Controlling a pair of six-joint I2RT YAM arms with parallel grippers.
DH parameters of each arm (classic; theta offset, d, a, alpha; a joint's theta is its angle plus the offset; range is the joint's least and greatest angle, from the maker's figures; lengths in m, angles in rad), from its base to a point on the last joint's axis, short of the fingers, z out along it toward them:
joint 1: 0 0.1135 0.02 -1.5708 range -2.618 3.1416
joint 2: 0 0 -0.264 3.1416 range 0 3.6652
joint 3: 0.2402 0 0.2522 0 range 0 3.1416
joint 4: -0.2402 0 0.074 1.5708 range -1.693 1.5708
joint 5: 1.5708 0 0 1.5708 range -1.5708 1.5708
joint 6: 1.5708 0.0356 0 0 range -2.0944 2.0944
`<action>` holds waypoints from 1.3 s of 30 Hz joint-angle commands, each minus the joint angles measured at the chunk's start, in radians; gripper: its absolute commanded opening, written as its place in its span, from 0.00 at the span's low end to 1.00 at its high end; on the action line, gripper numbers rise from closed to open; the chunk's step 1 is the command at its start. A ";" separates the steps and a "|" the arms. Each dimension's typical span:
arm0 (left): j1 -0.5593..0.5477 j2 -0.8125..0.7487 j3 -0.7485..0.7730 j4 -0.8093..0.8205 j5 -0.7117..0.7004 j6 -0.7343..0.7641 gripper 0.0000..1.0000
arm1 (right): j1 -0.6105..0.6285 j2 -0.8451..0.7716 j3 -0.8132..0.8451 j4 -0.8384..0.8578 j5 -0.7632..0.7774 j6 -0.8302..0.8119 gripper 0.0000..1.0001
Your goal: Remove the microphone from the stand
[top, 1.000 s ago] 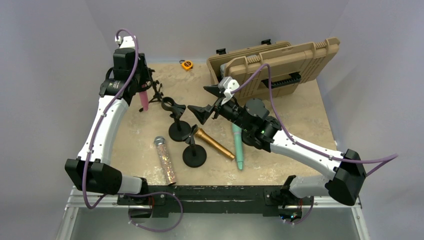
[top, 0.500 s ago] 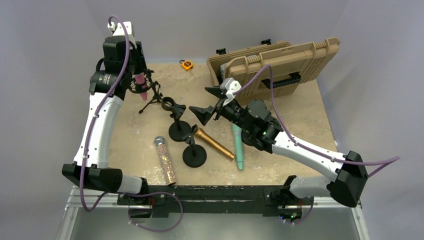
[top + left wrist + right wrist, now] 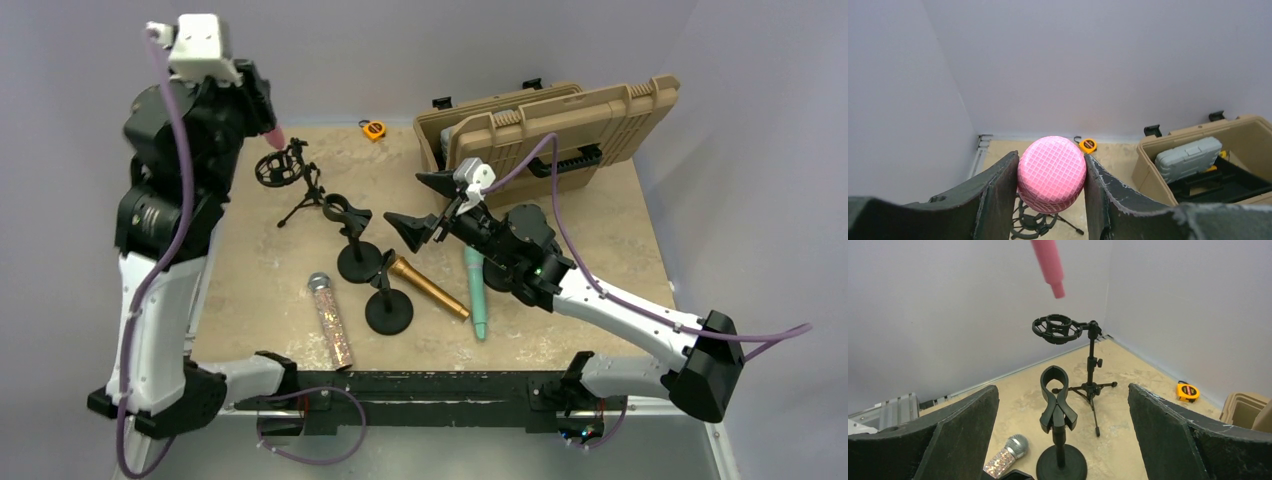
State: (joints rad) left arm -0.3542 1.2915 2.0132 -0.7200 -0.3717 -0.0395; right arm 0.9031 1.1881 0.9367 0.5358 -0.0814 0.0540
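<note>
Your left end effector (image 3: pixel 1050 176) is pinching the pink microphone (image 3: pixel 1048 264) near its head, tail pointing down, high enough to clear the ring of the tripod stand (image 3: pixel 1091 365). Your right end effector (image 3: pixel 418 204) hovers over the bench (image 3: pixel 620 230), spread wide and holding nothing, probably just on standby.

Left claw (image 3: pixel 1050 162) raised high, gripping the microphone (image 3: pixel 1051 175); right claw (image 3: pixel 404 197) lower, spread wide, seemingly level.

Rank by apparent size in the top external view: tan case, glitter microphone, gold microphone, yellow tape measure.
Largest: tan case, clearly.
Middle: glitter microphone and gold microphone look about alike, so they are left unranked.
Smallest: yellow tape measure, though it sits far from the camera.
</note>
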 commanded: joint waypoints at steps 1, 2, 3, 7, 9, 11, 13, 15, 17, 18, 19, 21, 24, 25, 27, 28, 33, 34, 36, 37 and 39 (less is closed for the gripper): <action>0.001 -0.172 -0.093 0.131 -0.063 0.001 0.00 | 0.003 -0.020 -0.009 0.046 -0.019 0.012 0.99; 0.001 -0.197 -0.117 0.135 -0.079 -0.008 0.00 | 0.003 -0.018 -0.009 0.046 -0.022 0.012 0.99; 0.001 -0.225 -0.144 0.133 -0.097 -0.015 0.00 | 0.003 -0.016 -0.011 0.047 -0.024 0.013 0.99; 0.001 -0.314 -0.285 0.082 -0.253 -0.022 0.00 | 0.004 -0.016 -0.017 0.057 -0.028 0.011 0.99; 0.001 -0.341 -0.381 0.068 -0.347 -0.013 0.00 | 0.004 -0.011 -0.014 0.059 -0.030 0.006 0.99; 0.001 -0.365 -0.476 0.040 -0.449 -0.019 0.00 | 0.003 -0.007 -0.010 0.053 -0.028 0.000 0.99; 0.003 -0.387 -0.561 0.001 -0.522 -0.041 0.00 | 0.003 -0.008 -0.011 0.049 -0.024 -0.002 0.99; 0.006 -0.410 -0.636 -0.049 -0.530 -0.082 0.00 | 0.003 -0.010 -0.016 0.052 -0.023 -0.003 0.99; 0.011 -0.430 -0.704 -0.105 -0.471 -0.133 0.00 | 0.004 -0.010 -0.023 0.058 -0.026 -0.003 0.99; 0.018 -0.432 -0.732 -0.136 -0.428 -0.166 0.00 | 0.003 -0.008 -0.025 0.061 -0.027 -0.003 0.99; 0.026 -0.433 -0.753 -0.174 -0.399 -0.203 0.00 | 0.004 -0.005 -0.025 0.061 -0.027 -0.003 0.99; 0.061 -0.427 -0.793 -0.230 -0.334 -0.270 0.00 | 0.003 0.001 -0.023 0.059 -0.027 -0.002 0.99; 0.201 -0.405 -0.839 -0.260 -0.126 -0.354 0.00 | 0.004 0.006 -0.023 0.059 -0.030 -0.002 0.99; 0.246 -0.392 -0.843 -0.274 -0.056 -0.385 0.00 | 0.004 0.008 -0.023 0.059 -0.031 -0.002 0.99; 0.303 -0.358 -0.848 -0.302 0.044 -0.425 0.00 | 0.003 0.011 -0.022 0.054 -0.031 0.000 0.99; 0.317 -0.342 -0.852 -0.310 0.074 -0.442 0.00 | 0.003 0.013 -0.021 0.053 -0.031 0.000 0.99; 0.353 -0.291 -0.917 -0.299 0.156 -0.534 0.00 | 0.003 0.011 -0.023 0.050 -0.028 0.002 0.99; 0.374 -0.284 -0.935 -0.300 0.153 -0.564 0.00 | 0.004 0.013 -0.023 0.050 -0.028 0.001 0.99; 0.390 -0.275 -0.960 -0.303 0.158 -0.601 0.00 | 0.003 0.016 -0.021 0.050 -0.026 0.001 0.99; 0.397 -0.271 -0.973 -0.306 0.159 -0.619 0.00 | 0.003 0.017 -0.021 0.050 -0.026 0.001 0.99; 0.417 -0.266 -1.008 -0.303 0.158 -0.659 0.00 | 0.003 0.023 -0.022 0.054 -0.027 0.000 0.99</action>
State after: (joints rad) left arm 0.0273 1.0275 1.0462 -1.0279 -0.2539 -0.5735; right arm 0.9031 1.2015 0.9195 0.5472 -0.0975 0.0532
